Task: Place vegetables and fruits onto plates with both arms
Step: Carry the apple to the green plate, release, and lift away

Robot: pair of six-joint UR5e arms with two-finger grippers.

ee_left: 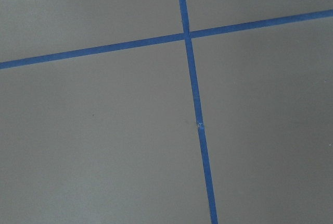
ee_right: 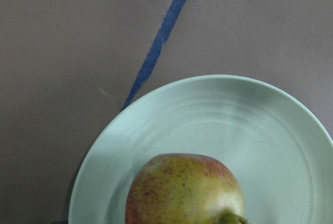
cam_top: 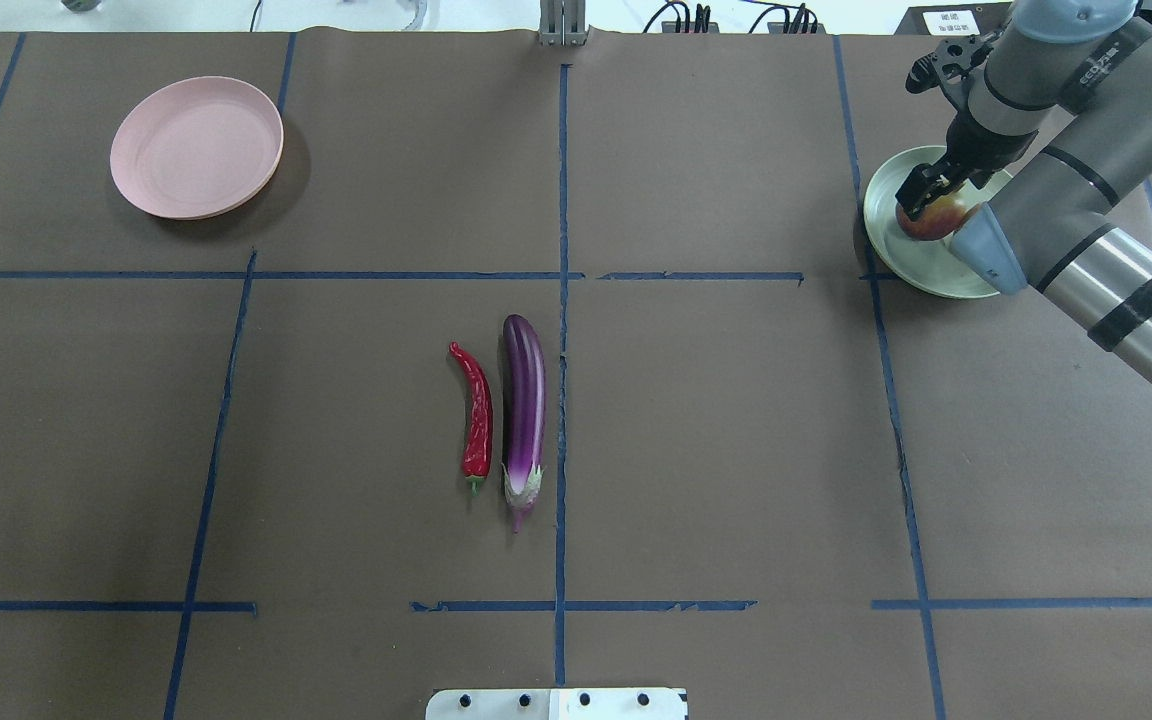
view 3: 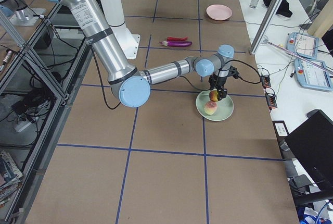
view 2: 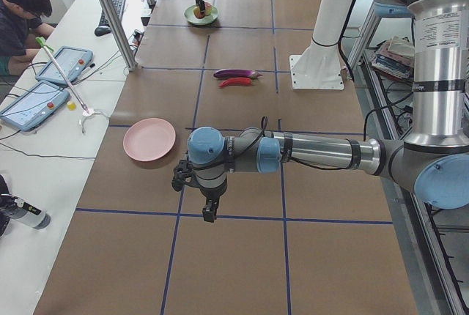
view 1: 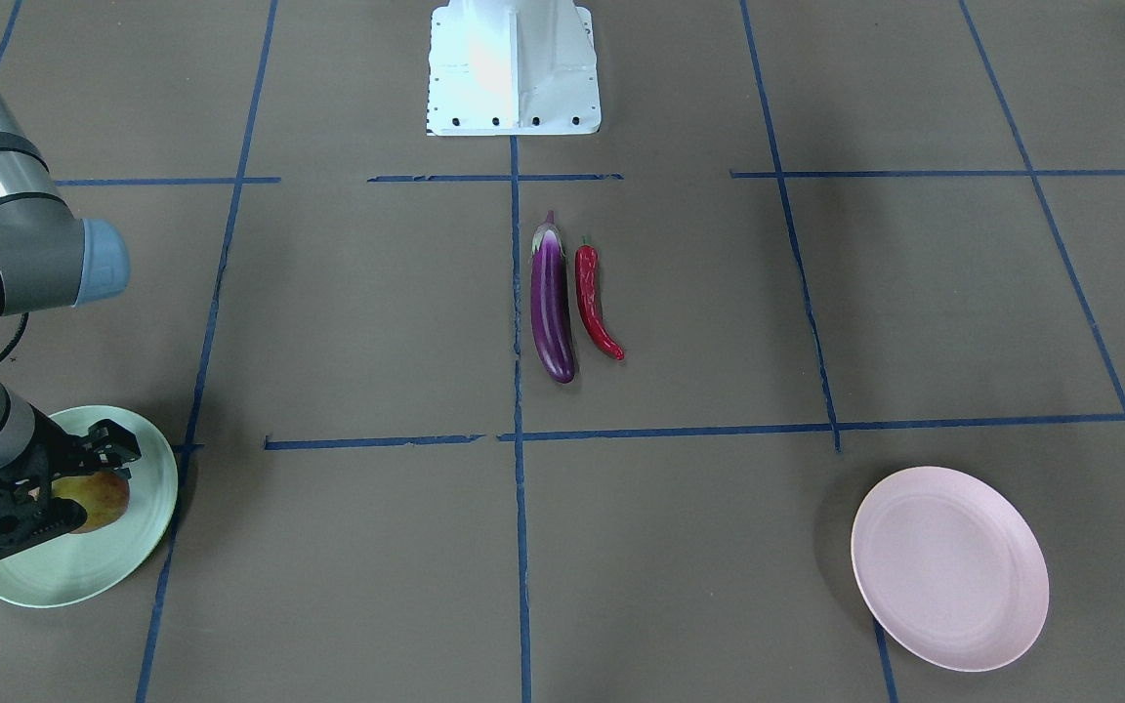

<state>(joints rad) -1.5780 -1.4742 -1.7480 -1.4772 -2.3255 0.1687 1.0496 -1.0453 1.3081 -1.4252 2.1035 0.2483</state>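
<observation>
No longer gripping the pomegranate (ee_right: 184,190) between its 2 fingers, the right gripper (view 1: 94,483) hangs over the green plate (view 1: 74,576), its jaws opening and almost fully wide. Whether the fruit touches the plate cannot be told. Its small crown points back toward the wrist camera. The peach (view 3: 210,109) lies on the same plate, just beside the pomegranate, and shows clearly only in the right side view. The eggplant (cam_top: 523,400) lies near the middle of the table (ee_left: 104,146), its pale stem cap turned toward the white base (view 1: 514,68). The chili (cam_top: 477,420) lies just beside the eggplant on the robot's left, roughly parallel to it with a narrow gap between them, its green stem also toward the base. The green plate sits well apart from the eggplant, off to the robot's right and farther from the base. The pink plate (cam_top: 196,150) sits well apart from the eggplant on the robot's left, also farther from the base. The left gripper (view 2: 209,211) points down at the table, farther from the eggplant than the pink plate is, on that same side. It shows only in the left side view, so whether it is wide or narrow cannot be told. Its wrist camera shows only brown table and 2 crossing lines of blue tape (ee_left: 195,104).
</observation>
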